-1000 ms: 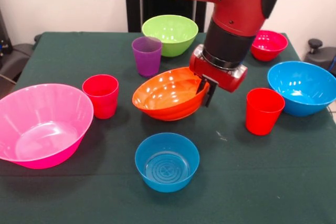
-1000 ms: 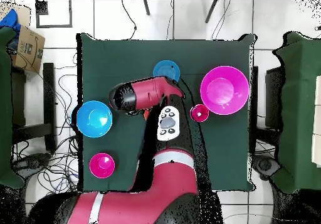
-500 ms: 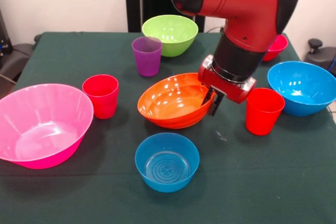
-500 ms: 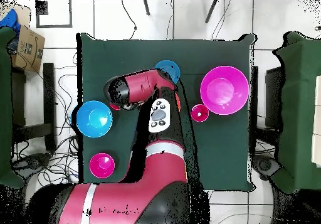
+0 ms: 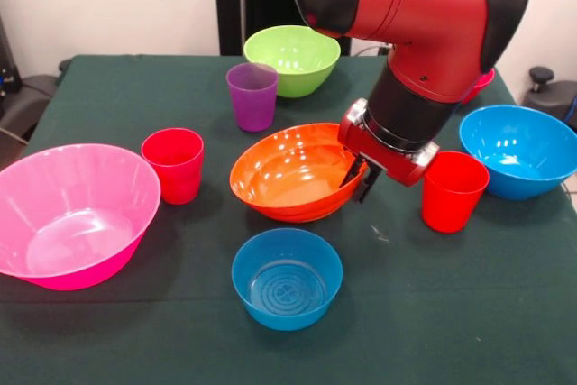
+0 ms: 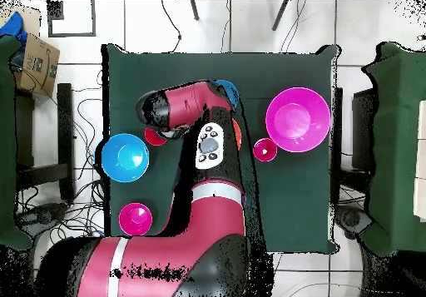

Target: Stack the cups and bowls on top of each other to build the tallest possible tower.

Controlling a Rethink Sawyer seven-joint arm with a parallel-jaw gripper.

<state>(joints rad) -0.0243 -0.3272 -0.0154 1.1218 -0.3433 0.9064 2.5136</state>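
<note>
Arm: the red and black arm comes down from the top of the front view over the middle-right of the table; in the overhead view it covers most of the table's centre
Gripper: the gripper sits at the right rim of the orange bowl, its dark fingers narrow and clamped on that rim, one inside and one outside
Orange bowl: in the middle of the table, tilted slightly, its opening turned up and toward the near side
Small blue bowl: the small blue bowl stands upright on the cloth just near of the orange bowl, apart from it; in the overhead view only its edge shows past the arm
Purple cup: the purple cup stands upright, far and left of the orange bowl, just in front of the lime green bowl
Red cups: the left red cup stands between the pink bowl and the orange bowl; the right red cup stands just right of the gripper
Large blue bowl: the large blue bowl sits at the right edge, beside the right red cup
Red-magenta bowl: the red-magenta bowl is at the far right, mostly hidden behind the arm in the front view; clear in the overhead view
Tower: nothing is stacked; every piece stands alone
</note>
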